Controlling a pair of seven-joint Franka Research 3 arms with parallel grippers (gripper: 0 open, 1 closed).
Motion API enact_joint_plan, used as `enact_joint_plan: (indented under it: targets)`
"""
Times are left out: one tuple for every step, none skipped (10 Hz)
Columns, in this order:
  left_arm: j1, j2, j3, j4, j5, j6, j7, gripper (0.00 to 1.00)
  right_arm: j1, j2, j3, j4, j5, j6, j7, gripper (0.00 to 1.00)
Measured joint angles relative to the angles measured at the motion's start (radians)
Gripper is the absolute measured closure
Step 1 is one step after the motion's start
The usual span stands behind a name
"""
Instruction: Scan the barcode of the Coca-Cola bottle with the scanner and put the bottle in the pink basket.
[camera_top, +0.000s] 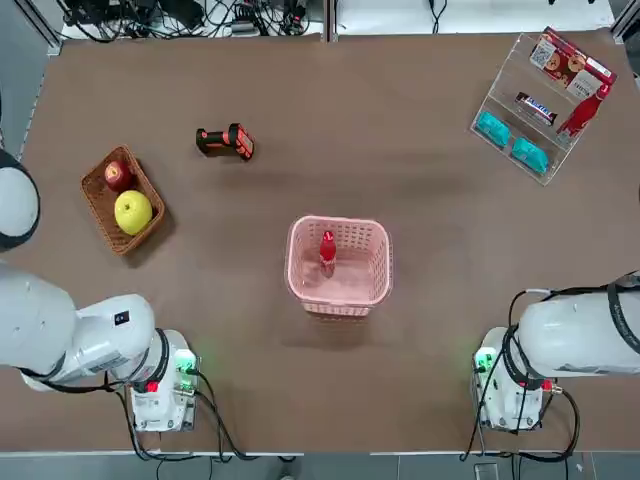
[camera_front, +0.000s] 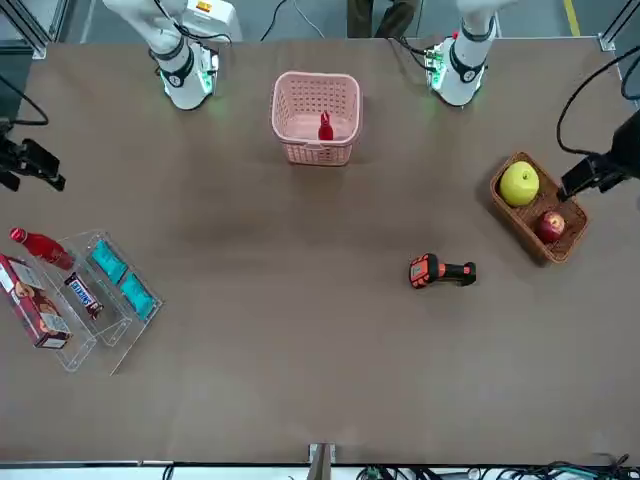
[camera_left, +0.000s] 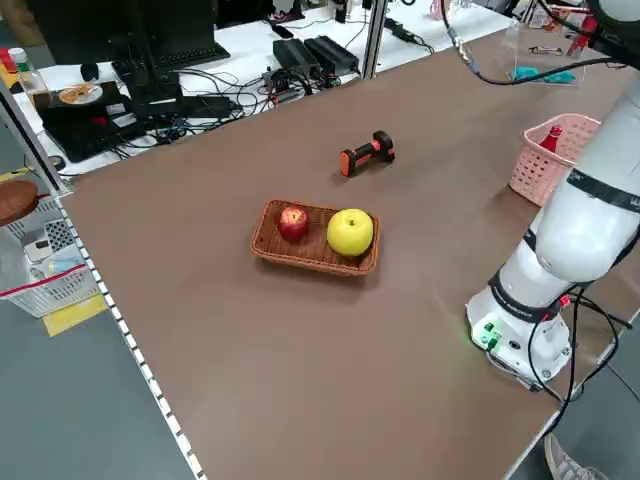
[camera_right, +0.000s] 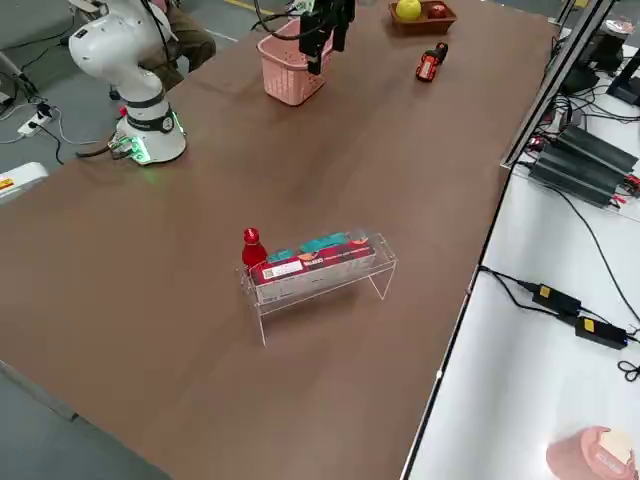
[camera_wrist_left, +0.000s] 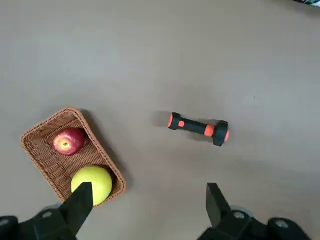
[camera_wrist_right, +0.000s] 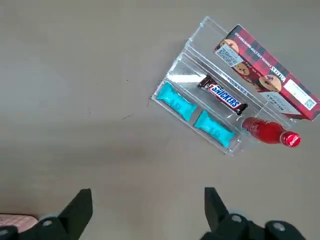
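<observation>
A: Two grippers, left and right, hang empty with fingers spread. Where is the small red Coca-Cola bottle?

B: Upright inside the pale pink lattice basket, between both grippers. The black-and-orange pistol-shaped scanner lies ahead of the left gripper.

A: Step?

B: Seemingly complete; nothing remains but retreat.

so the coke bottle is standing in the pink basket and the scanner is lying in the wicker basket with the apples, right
Not quite. The Coca-Cola bottle does stand in the pink basket, but the scanner lies on the bare table, apart from the wicker basket. That basket holds only a red apple and a yellow apple. The top view shows this.
</observation>
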Motion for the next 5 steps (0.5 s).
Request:
enact_joint_plan:
  targets:
    - [0.001, -0.008, 0.002, 0.03, 0.0, -0.031, 0.037, 0.0, -0.008, 0.0, 0.0, 0.0, 0.0, 0.0, -0.002, 0.01]
    - [0.001, -0.01, 0.002, 0.045, 0.0, -0.044, 0.064, 0.0, -0.011, 0.0, 0.0, 0.0, 0.0, 0.0, -0.003, 0.01]
    - [0.0, -0.008, 0.0, 0.045, 0.0, -0.041, 0.068, 0.0, -0.011, 0.0, 0.0, 0.0, 0.0, -0.001, -0.003, 0.01]
    - [-0.002, -0.003, -0.003, 0.044, 0.0, -0.034, 0.067, 0.0, -0.011, 0.0, 0.001, 0.0, 0.0, -0.001, -0.003, 0.01]
    - [-0.003, 0.001, -0.007, 0.039, 0.0, -0.024, 0.067, 0.0, -0.01, 0.0, 0.002, 0.0, 0.0, -0.001, -0.003, 0.01]
